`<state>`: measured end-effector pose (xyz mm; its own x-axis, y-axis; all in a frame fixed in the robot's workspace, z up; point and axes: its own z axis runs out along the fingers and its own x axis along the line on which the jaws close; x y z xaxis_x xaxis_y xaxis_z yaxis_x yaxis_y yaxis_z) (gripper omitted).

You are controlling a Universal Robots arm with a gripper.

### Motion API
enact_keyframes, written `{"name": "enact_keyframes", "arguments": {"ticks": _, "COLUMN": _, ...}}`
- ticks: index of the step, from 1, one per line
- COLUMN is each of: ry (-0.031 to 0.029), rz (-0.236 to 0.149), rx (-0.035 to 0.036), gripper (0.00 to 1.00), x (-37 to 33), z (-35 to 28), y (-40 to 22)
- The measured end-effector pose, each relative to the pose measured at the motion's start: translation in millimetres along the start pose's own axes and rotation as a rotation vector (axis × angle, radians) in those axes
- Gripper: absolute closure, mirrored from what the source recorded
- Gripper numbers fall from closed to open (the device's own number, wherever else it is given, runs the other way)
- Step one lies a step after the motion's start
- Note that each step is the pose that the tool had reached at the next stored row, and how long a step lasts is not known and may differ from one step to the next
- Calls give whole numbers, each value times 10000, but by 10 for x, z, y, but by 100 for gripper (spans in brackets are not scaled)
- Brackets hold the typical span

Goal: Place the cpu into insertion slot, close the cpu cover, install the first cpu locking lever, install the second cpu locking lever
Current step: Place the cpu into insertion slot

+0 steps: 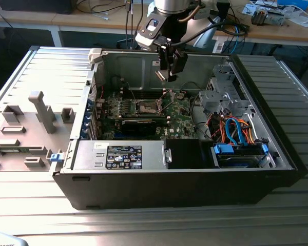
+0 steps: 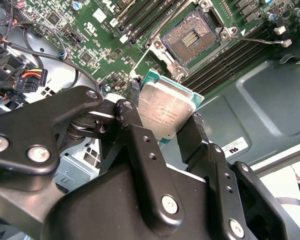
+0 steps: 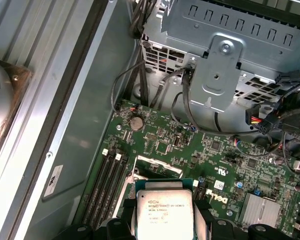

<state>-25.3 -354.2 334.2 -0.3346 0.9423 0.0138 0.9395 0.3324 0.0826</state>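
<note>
Bright, even room light fills the exterior view. The ribbed metal table [image 1: 159,225] shines pale, while the inside of the computer case [image 1: 169,192] lies in soft shadow and its black front is nearly featureless. In the second wrist view, the cpu [image 2: 165,106] pinched in my gripper [image 2: 162,117] looks dull pinkish grey, and my black fingers [image 2: 140,145] are dark masses. In the first wrist view, the table beyond the case wall burns out to white only in places.

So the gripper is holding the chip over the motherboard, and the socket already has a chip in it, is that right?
Not quite: the socket is empty, as the second wrist view shows. The gripper does hold the chip over the motherboard.
</note>
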Motion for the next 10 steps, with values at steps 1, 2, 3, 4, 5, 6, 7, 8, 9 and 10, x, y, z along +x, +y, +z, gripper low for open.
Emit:
{"name": "enact_keyframes", "arguments": {"ticks": 1, "ry": -1, "rz": 7, "rx": 0, "gripper": 45, "x": 0, "z": 0, "y": 0}}
{"name": "enact_keyframes", "arguments": {"ticks": 2, "ry": -1, "rz": 12, "rx": 0, "gripper": 45, "x": 0, "z": 0, "y": 0}}
{"name": "enact_keyframes", "arguments": {"ticks": 3, "ry": -1, "rz": 16, "rx": 0, "gripper": 45, "x": 0, "z": 0, "y": 0}}
{"name": "enact_keyframes", "arguments": {"ticks": 4, "ry": -2, "rz": 24, "rx": 0, "gripper": 45, "x": 0, "z": 0, "y": 0}}
{"name": "enact_keyframes", "arguments": {"ticks": 5, "ry": -2, "rz": 32, "rx": -1, "gripper": 45, "x": 0, "z": 0, "y": 0}}
{"name": "enact_keyframes", "arguments": {"ticks": 6, "ry": -3, "rz": 36, "rx": -1, "gripper": 45, "x": 0, "z": 1, "y": 0}}
{"name": "enact_keyframes", "arguments": {"ticks": 7, "ry": -3, "rz": 40, "rx": -1, "gripper": 45, "x": 0, "z": 1, "y": 0}}
{"name": "enact_keyframes", "arguments": {"ticks": 8, "ry": -4, "rz": 46, "rx": -1, "gripper": 45, "x": 0, "z": 1, "y": 0}}
{"name": "enact_keyframes", "arguments": {"ticks": 9, "ry": -4, "rz": 52, "rx": -1, "gripper": 45, "x": 0, "z": 1, "y": 0}}
{"name": "enact_keyframes", "arguments": {"ticks": 10, "ry": -5, "rz": 56, "rx": -1, "gripper": 45, "x": 0, "z": 1, "y": 0}}
